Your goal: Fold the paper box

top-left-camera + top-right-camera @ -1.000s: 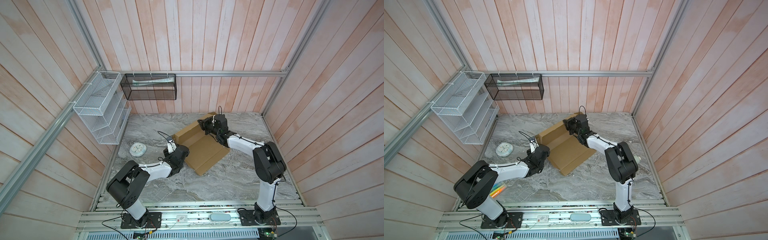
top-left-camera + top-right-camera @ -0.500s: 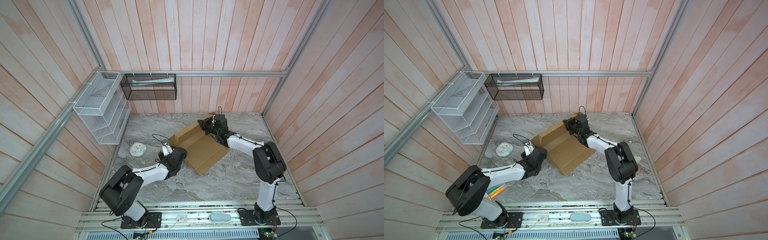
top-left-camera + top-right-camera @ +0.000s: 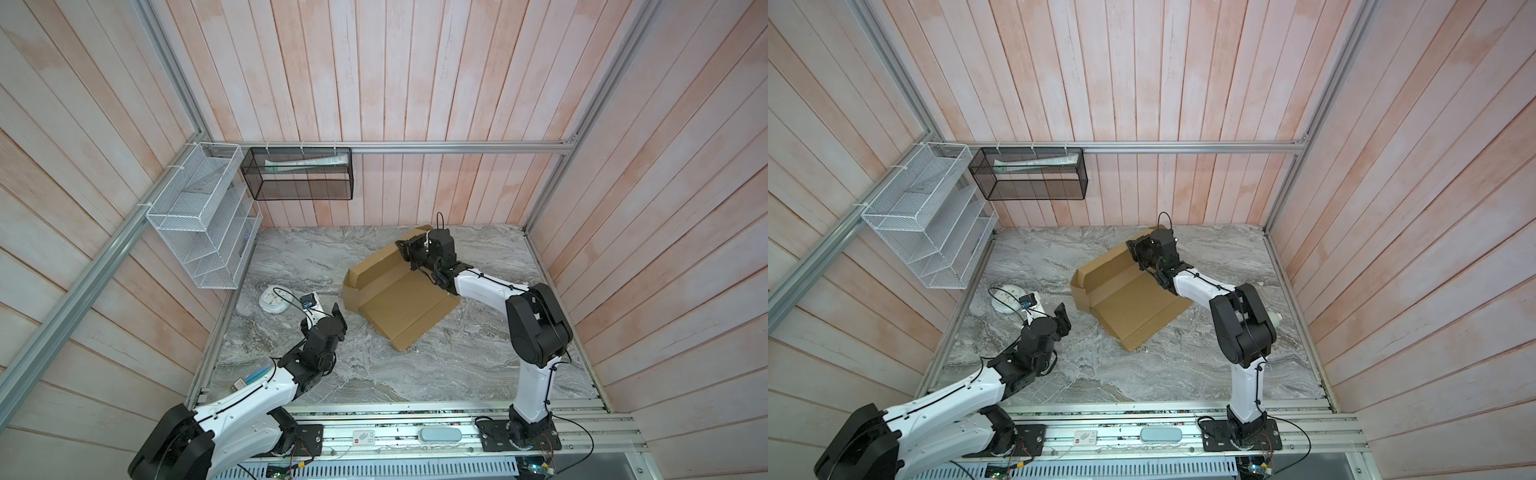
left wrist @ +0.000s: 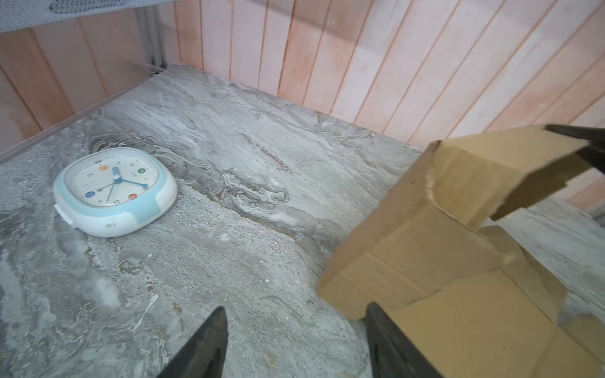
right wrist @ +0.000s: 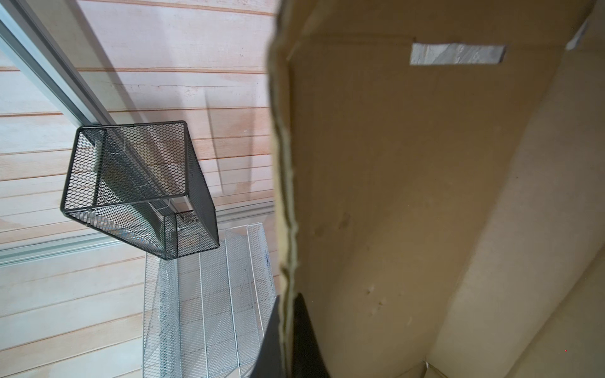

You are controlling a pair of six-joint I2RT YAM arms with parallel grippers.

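Both top views: box (image 3: 401, 305) sits partly folded at frame centre, with 1 wall raised along its upper-left side. Right gripper (image 5: 287, 330) is clamped tight on that wall's edge. Left gripper (image 4: 294, 314) has its jaws apart and empty, just left of the box corner; neither finger is touching it. Clock (image 4: 113, 191) lies further left.
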